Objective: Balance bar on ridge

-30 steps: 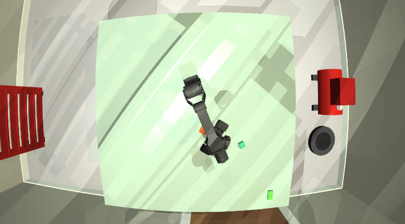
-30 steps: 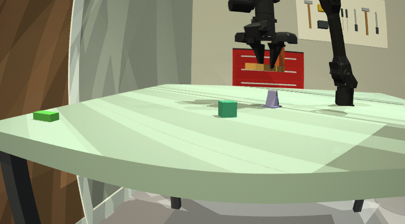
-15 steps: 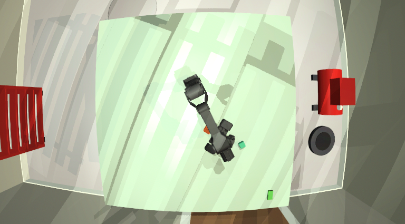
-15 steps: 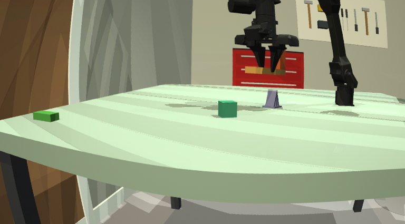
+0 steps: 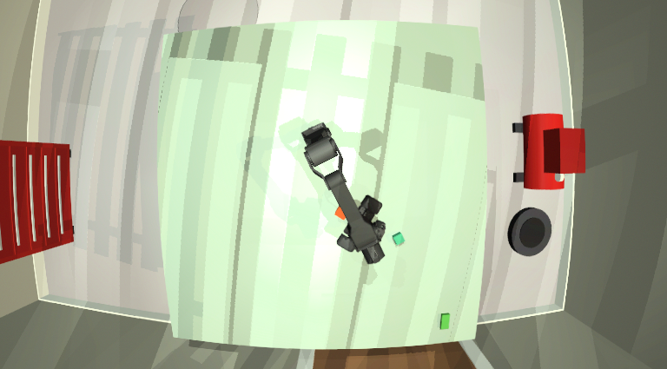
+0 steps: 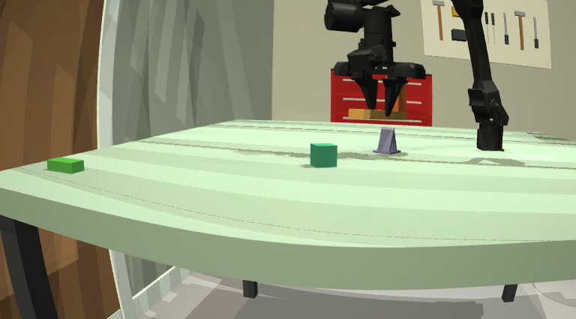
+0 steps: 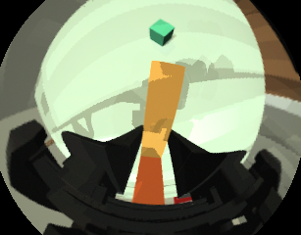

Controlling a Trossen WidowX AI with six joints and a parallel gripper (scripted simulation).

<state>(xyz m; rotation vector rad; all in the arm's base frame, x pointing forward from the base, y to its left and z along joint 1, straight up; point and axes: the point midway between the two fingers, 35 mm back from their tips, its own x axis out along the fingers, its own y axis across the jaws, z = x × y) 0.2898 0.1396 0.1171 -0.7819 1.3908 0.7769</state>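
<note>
A bench (image 6: pixel 254 213) carries a cube (image 6: pixel 323 154), a ridge (image 6: pixel 387 141) and a flat block (image 6: pixel 65 165). In the exterior view the ridge stands just right of the cube and slightly behind it; the flat block lies well apart to the left, near the bench edge. A bar (image 6: pixel 376 114) hangs level in the air between the jaws of the gripper (image 6: pixel 381 108), apparently right above the ridge and not touching it. The arm's base (image 6: pixel 489 139) stands on the bench to the right. Behind the bench stands a drawer cabinet (image 6: pixel 420 98).
</note>
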